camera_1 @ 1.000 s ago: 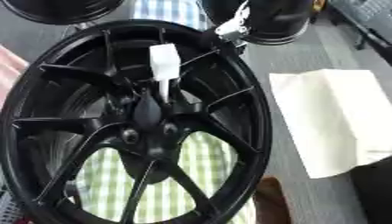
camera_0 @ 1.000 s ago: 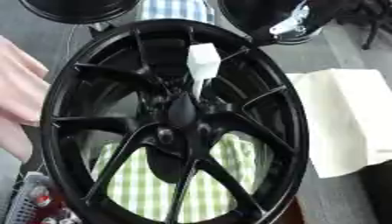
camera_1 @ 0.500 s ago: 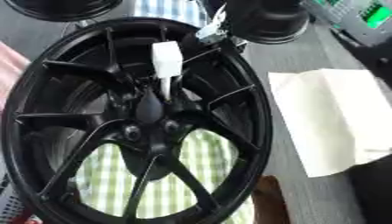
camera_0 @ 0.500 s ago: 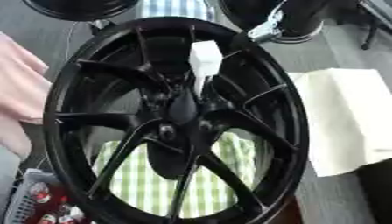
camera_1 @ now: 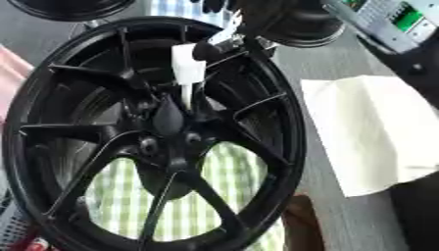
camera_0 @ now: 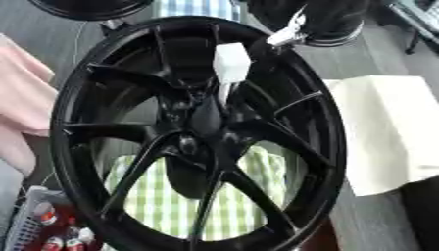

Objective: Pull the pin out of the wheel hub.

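A large black wheel (camera_0: 197, 137) fills most of the frame, lying flat, face up, its spokes running out from the hub (camera_0: 206, 117) near the middle. The pin (camera_0: 230, 68) sits in the hub: a thin white stem rises from just above the centre, and a wider white block tops it in the upper middle of the frame, between two spokes. My right hand (camera_1: 225, 41) comes in from the upper right, dark with a silver piece catching the light, and reaches over the wheel's upper rim. In the right eye view a rounded black fingertip sits just beside the right edge of the pin's white block, touching it or nearly so; I cannot tell which. My fingers are spread, though most of the hand blends into the dark shapes behind it. Through the lower gaps between the spokes a green and white checked cloth (camera_0: 171, 201) shows. A pale sheet (camera_0: 386, 132) lies over the grey floor (camera_0: 360, 215) at the right of the frame, just beside the wheel's rim. Something pink (camera_0: 21, 98) fills the left edge, and a basket (camera_0: 26, 220) with small red and white things sits in the lower left corner.
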